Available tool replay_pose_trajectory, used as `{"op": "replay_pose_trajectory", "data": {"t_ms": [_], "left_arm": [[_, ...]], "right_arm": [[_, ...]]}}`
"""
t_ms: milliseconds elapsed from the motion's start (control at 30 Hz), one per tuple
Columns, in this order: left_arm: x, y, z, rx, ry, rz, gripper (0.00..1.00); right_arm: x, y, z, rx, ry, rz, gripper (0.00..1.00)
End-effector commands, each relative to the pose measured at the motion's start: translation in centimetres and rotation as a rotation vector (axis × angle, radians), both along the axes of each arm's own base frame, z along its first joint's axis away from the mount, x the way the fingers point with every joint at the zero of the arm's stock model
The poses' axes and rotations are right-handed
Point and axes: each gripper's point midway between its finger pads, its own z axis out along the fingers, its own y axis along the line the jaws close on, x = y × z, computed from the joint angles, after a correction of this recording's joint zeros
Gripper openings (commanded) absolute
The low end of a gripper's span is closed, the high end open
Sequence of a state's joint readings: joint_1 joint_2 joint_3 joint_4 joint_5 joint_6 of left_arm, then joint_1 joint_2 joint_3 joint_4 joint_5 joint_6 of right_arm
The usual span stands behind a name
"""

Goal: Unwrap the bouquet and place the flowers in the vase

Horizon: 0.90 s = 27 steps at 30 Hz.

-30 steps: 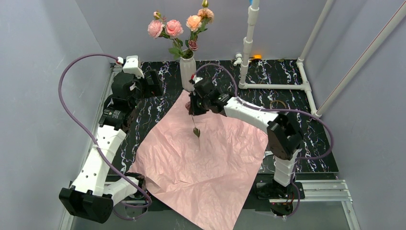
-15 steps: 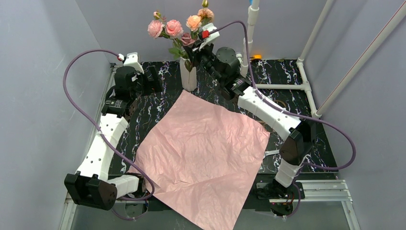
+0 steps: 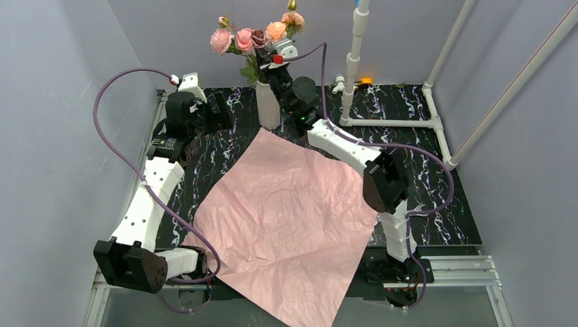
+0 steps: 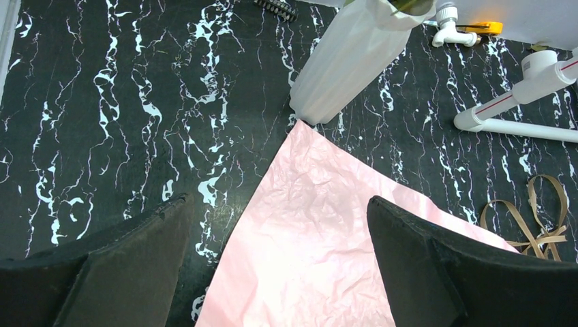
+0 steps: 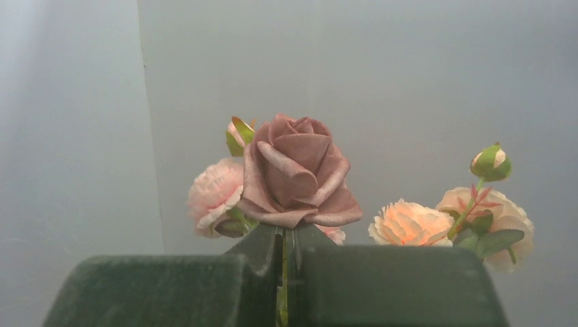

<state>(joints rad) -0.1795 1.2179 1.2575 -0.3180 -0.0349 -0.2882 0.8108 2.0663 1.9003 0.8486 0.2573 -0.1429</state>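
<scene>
Mauve rose (image 5: 296, 174): pinched by its stem just under the bloom in the closed right fingers (image 5: 272, 255), held up among the other blooms above the vase (image 3: 267, 109); whether its stem has entered the vase mouth is hidden.
Handling: probably very light, with soft petals that would crush and a thin stem that may bend or twist. The stem is the place to hold, never the head, and a grip lower down would likely steer it better.
Left fingers (image 3: 219, 114): spread wide and holding nothing, over the bench (image 3: 422, 157) near the vase foot.
Vase: looks tall, narrow and easy to tip, likely slick-sided.
Blooms: 5 open, being 2 pink, 2 peach and 1 mauve, plus 2 buds.
Paper (image 3: 293, 211): 1 pink sheet, flat and crinkled, 1 corner near the vase foot.
Ribbon (image 4: 531, 218): 1 loose tan tangle on the bench.
Arms: 2.
</scene>
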Motion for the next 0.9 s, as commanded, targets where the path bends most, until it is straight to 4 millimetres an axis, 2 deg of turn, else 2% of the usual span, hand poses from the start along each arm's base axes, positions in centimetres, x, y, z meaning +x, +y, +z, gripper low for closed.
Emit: {"op": "replay_pose_trajectory", "data": {"t_ms": [0,267,567,867], "left_arm": [[0.3,0.3,1.7,-0.004,-0.045,0.013,0.98],[0.5,0.6,1.7,0.002,-0.057,0.019,0.98],[0.8,0.5,1.3,0.001,-0.053,0.014,0.98],[0.9,0.8,1.2,0.006,-0.049,0.018,0.98]], "right_arm": [[-0.6,-2.3,5.2,0.083,-0.147,-0.068,0.01],[0.7,-2.0,3.4,0.003,-0.136,-0.079,0.01],[1.5,-1.9,3.2,-0.023,-0.151,-0.087,0.01],[3.4,-1.0,0.5,-0.074,-0.132,-0.085,0.01]]}}
